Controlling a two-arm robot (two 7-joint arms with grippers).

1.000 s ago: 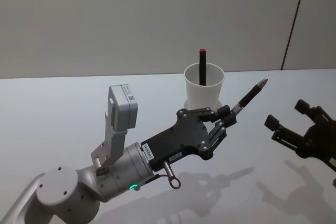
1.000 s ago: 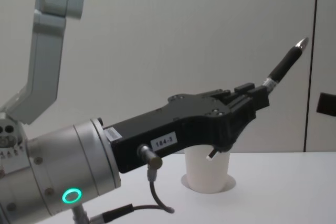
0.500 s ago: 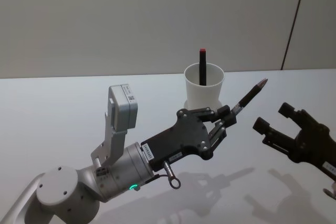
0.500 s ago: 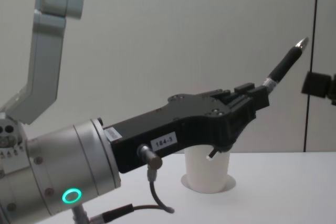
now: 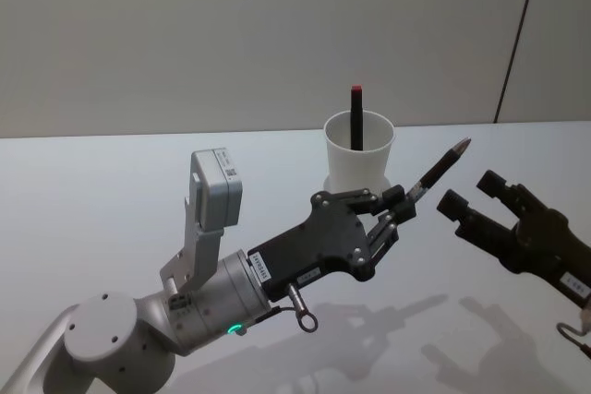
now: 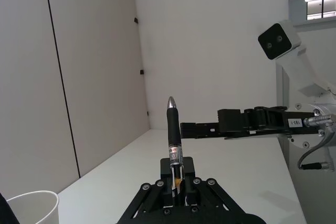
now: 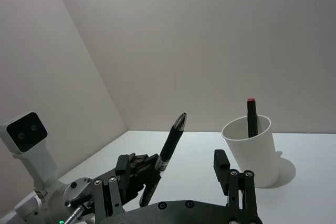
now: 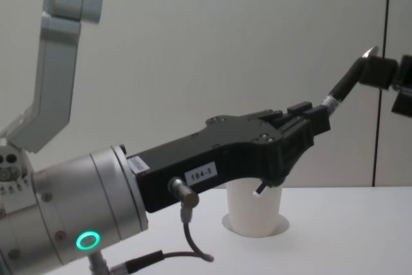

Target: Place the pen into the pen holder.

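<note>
The left gripper point(image 5: 399, 205) clamps a black, silver-tipped pen point(image 5: 436, 171), tilted upward near the white paper cup point(image 5: 360, 165); the right gripper point(image 5: 471, 193), spread apart, hovers beside its tip.

The right gripper point(image 5: 468, 191), jaws spread, crowds the pen point(image 5: 436, 171) tip just beyond the jaws of the left gripper point(image 5: 399, 202). Beside them the pen holder point(image 5: 359, 159) holds a red-tipped pen point(image 5: 355, 117); open bench point(image 5: 138, 191) lies below.

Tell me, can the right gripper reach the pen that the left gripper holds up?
Probably yes. The right gripper is open and close to the pen, whose tip sticks out free beyond the left gripper. Nothing stands between them; the pen holder sits farther back.
</note>
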